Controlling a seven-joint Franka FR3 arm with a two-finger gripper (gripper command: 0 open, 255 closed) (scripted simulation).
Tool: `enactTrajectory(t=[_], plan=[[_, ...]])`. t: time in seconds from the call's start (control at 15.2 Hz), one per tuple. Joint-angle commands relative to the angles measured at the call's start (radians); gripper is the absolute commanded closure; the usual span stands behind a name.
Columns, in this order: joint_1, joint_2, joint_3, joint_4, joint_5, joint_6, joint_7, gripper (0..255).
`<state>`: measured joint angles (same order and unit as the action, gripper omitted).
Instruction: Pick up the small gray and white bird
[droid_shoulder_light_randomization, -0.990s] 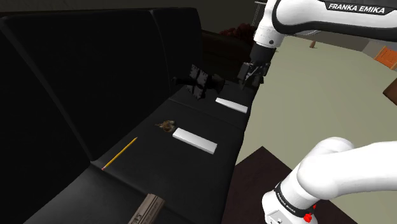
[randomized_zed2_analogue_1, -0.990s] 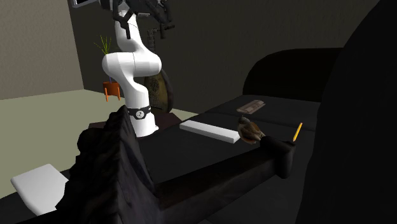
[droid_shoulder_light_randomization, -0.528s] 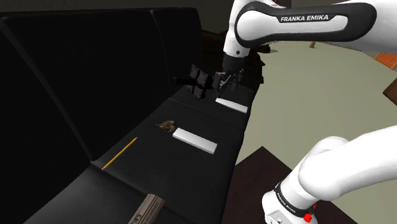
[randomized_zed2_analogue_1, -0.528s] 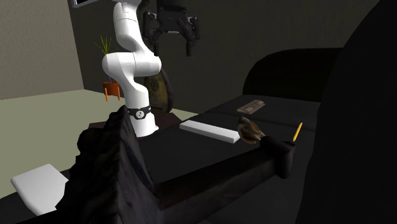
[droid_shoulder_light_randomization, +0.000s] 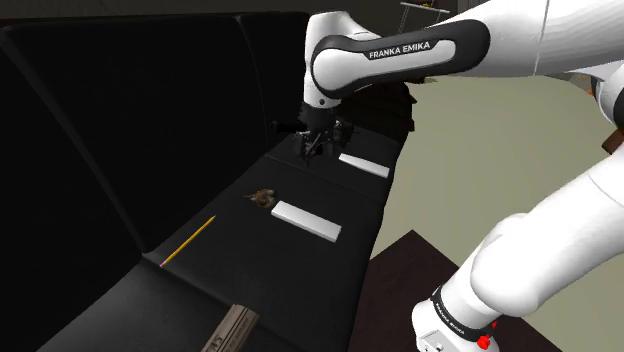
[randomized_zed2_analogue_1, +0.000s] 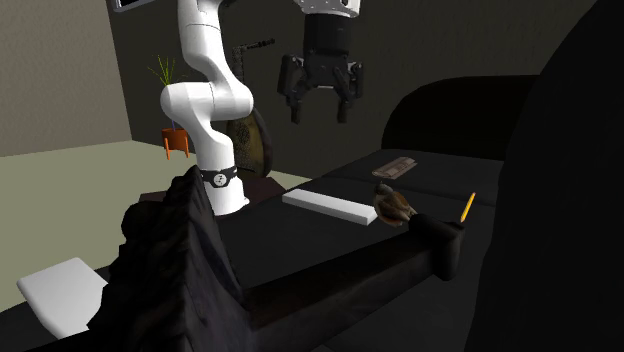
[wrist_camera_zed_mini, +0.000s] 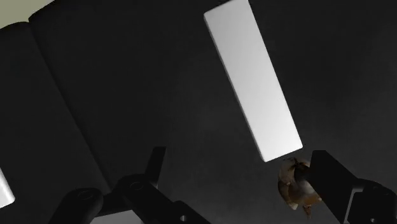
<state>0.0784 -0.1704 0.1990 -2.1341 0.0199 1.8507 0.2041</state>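
Note:
The small brown and pale bird sits on the black sofa seat, just off one end of a white flat slab. From the second exterior view the bird stands upright around the middle of the seat. My gripper hangs open in the air above the seat's far end, well short of the bird. In the second exterior view the gripper points down with its fingers apart and nothing between them. Through the wrist view the bird lies beside the right finger, between the two.
A second white slab lies below the gripper, beside a dark crumpled thing. A yellow pencil and a brown remote-like bar lie further along the seat. The black sofa back rises along the shoulder view's left. A potted plant stands behind the arm.
The arm has swung to the shoulder view's left, carrying the open gripper in over the sofa's far end and lower. The bird and slabs have not moved.

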Motion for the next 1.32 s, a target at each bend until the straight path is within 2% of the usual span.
enactTrajectory(t=[0.0,0.4,0.79,1.25], plan=[[0.011,0.083,0.023,0.051,-0.018,0.014,0.035,0],[0.058,0.322,0.067,0.215,-0.085,0.025,0.129,0],[0.122,0.55,0.079,0.405,-0.151,-0.001,0.201,0],[0.125,0.592,0.073,0.368,-0.165,0.076,0.211,0]])
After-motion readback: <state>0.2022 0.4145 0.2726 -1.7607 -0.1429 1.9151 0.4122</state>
